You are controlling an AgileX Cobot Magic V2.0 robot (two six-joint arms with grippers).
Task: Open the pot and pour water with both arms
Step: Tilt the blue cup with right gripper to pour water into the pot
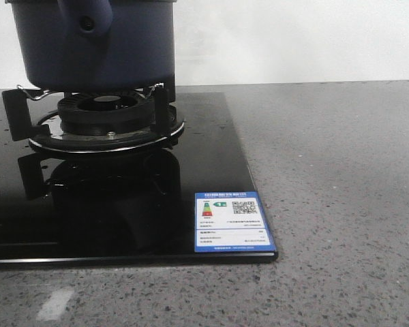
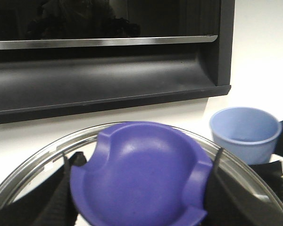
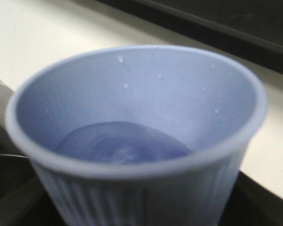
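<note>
The dark navy pot (image 1: 95, 41) stands on the gas burner (image 1: 105, 116) at the far left, with its stubby handle (image 1: 87, 17) facing me; its top is cut off by the frame. Neither gripper shows in the front view. My left gripper (image 2: 139, 188) is shut on the purple-blue knob (image 2: 139, 169) of a glass lid (image 2: 47, 150) with a silver rim. The pot does not show under the lid. My right gripper (image 3: 137, 207) holds the light blue ribbed cup (image 3: 132, 94), which has water (image 3: 122, 143) in it. The cup also shows in the left wrist view (image 2: 245, 134), just beyond the lid.
The burner sits on a black glass stove top (image 1: 123, 204) with a blue-and-white label (image 1: 232, 223) at its front right corner. Grey speckled countertop (image 1: 341, 170) lies to the right. A dark range hood (image 2: 108, 80) hangs on the white wall behind the lid.
</note>
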